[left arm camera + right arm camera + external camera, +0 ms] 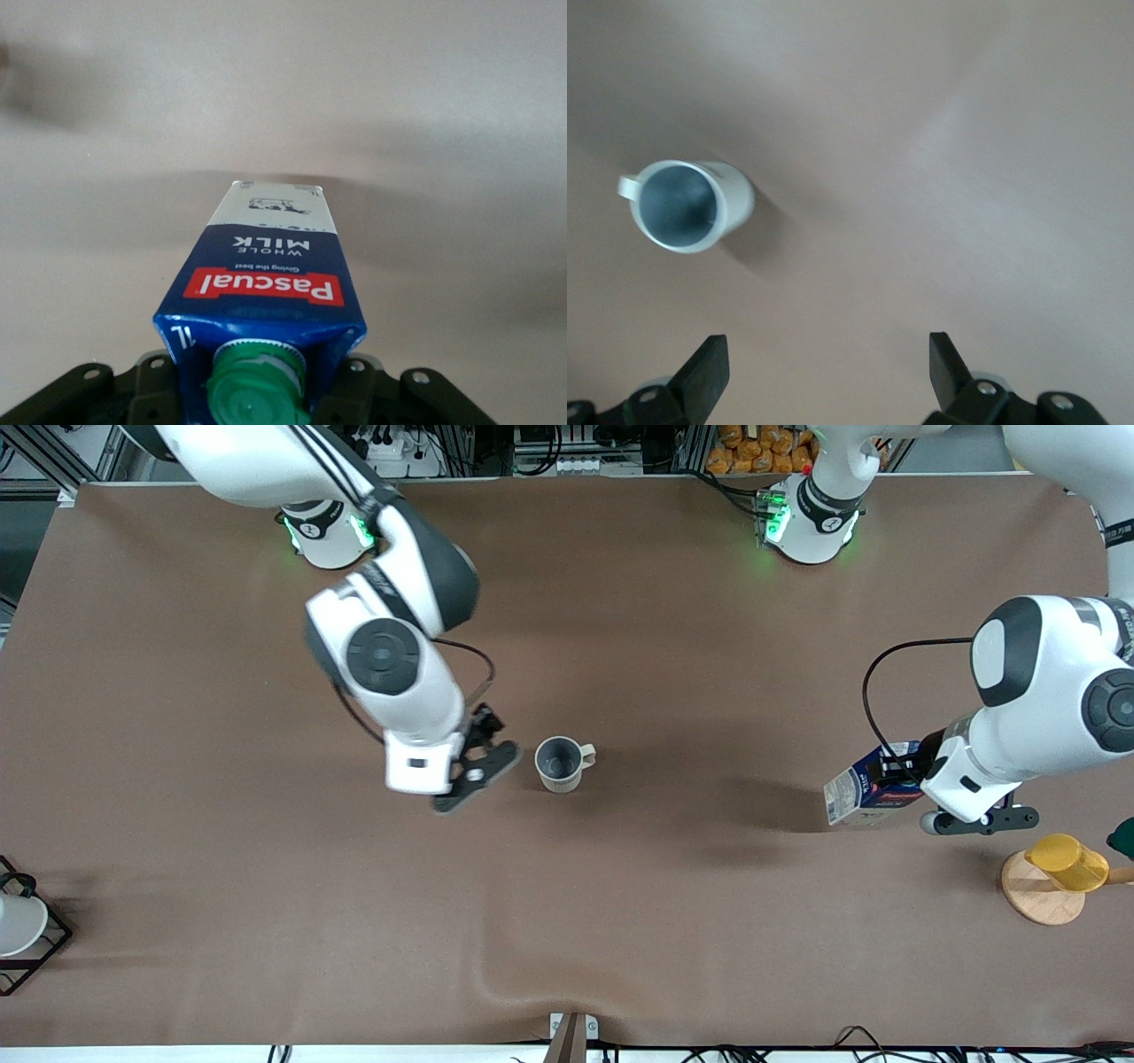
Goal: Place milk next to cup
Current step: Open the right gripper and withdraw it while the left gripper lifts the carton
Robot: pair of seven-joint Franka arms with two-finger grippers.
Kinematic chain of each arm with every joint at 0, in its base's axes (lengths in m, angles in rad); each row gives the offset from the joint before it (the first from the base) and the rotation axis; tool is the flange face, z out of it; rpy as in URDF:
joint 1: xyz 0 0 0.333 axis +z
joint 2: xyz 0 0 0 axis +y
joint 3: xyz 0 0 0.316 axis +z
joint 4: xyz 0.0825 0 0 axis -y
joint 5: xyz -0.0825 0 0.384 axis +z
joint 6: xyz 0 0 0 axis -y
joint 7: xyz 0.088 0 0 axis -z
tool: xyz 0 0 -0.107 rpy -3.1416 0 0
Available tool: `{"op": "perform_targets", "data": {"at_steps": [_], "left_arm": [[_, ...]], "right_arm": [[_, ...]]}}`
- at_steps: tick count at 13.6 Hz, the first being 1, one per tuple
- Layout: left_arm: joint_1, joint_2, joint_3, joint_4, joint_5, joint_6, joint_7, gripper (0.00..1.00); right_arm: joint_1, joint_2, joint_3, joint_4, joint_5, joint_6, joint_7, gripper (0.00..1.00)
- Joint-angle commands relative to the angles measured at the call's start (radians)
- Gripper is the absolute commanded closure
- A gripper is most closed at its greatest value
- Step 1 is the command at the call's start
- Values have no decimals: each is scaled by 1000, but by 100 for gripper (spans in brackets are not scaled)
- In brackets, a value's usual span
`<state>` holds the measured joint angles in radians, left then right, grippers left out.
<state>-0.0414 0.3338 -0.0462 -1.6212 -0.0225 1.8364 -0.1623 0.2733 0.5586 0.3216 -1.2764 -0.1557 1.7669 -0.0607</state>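
Observation:
The milk [855, 793] is a dark blue carton with a green cap, near the left arm's end of the table. My left gripper [897, 772] is shut on its top and holds it tilted, apparently just above the table. In the left wrist view the milk [266, 283] fills the middle, with the green cap between the fingers [341, 390] of my left gripper [259, 390]. The cup [560, 763], a pale beige-grey mug, stands upright mid-table. My right gripper [423, 786] hovers beside it toward the right arm's end, open and empty. The right wrist view shows the cup [691, 208] and my open right gripper [828, 363].
A yellow cup [1067, 861] hangs on a wooden stand [1032, 899], nearer the front camera than the milk. A white cup in a black wire rack [18, 926] stands at the right arm's end. The brown cloth has a wrinkle [496, 983] near the front edge.

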Motion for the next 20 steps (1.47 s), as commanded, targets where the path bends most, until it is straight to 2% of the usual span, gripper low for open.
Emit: {"op": "perform_targets", "data": {"at_steps": [1,4,7,11,13,15,16,18,20], "left_arm": [[-3,-59,-18,-3,-19,-77,-74,45],[-3,-96,-87,-11,-19,-152,-173,45],[-2,-116,-177,-16,-19,-170,-301,45],[-3,-116,-341,-20,-14,-181,-498,45],[-3,-113,-424,-17,-2,-161,-551,45],[-5,-111,-493,-17,-2,-152,-551,45],[-6,-102,-529,-19,-2,-125,-560,45],[-52,-72,-570,-35,-2,-60,-611,45],[-139,-50,-570,-49,-2,-14,-672,45]], "right_arm": [[-145,-86,14,-55,22,-26,5,0],[-304,-162,14,-121,22,-23,4,0],[-446,-290,17,-208,31,-41,-2,0],[-484,-354,4,-204,35,-75,-1,0],[-476,-362,-50,-204,53,-86,12,0],[-395,-403,-218,-204,119,-107,13,0],[-385,-419,-255,-202,142,-172,15,0],[-376,-456,-289,-201,148,-236,71,0],[-355,-495,-311,-195,148,-349,183,0]]}}
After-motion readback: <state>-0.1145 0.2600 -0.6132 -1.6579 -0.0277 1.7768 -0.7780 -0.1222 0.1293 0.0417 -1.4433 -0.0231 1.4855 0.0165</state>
